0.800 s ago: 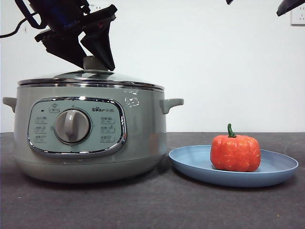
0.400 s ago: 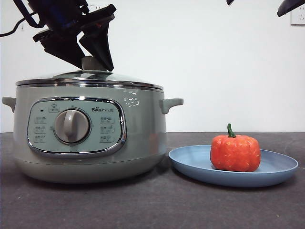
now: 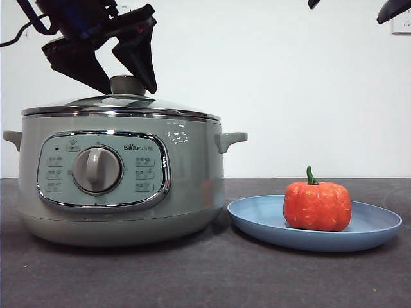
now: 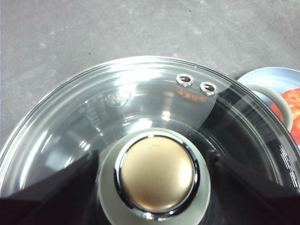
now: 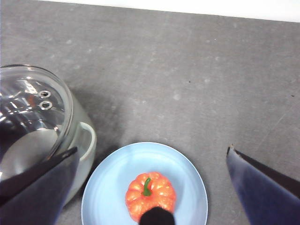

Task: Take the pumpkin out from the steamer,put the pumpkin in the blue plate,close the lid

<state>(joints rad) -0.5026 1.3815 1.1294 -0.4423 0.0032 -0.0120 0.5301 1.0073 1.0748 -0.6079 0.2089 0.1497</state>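
The glass lid (image 3: 122, 106) sits closed on the sage-green steamer (image 3: 192, 179). My left gripper (image 3: 128, 92) hangs over the lid's knob (image 3: 127, 85) with its jaws spread to either side of it. The left wrist view shows a gap between each jaw and the knob (image 4: 157, 176). The orange pumpkin (image 3: 317, 205) stands upright in the blue plate (image 3: 257, 221), to the right of the steamer. My right gripper (image 5: 152, 149) is open and empty, high above the plate (image 5: 108, 187) and pumpkin (image 5: 151, 196). In the front view only its black fingertips (image 3: 393, 9) show at the top right corner.
The steamer's right handle (image 3: 231, 139) sticks out towards the plate, whose rim lies close to the steamer's base. Dark grey tabletop (image 3: 212, 276) runs in front of both. A white wall stands behind.
My left gripper's jaws were closed around the lid's knob and have now spread apart and let it go. The lid still sits closed on the steamer. Pumpkin and plate have not moved.
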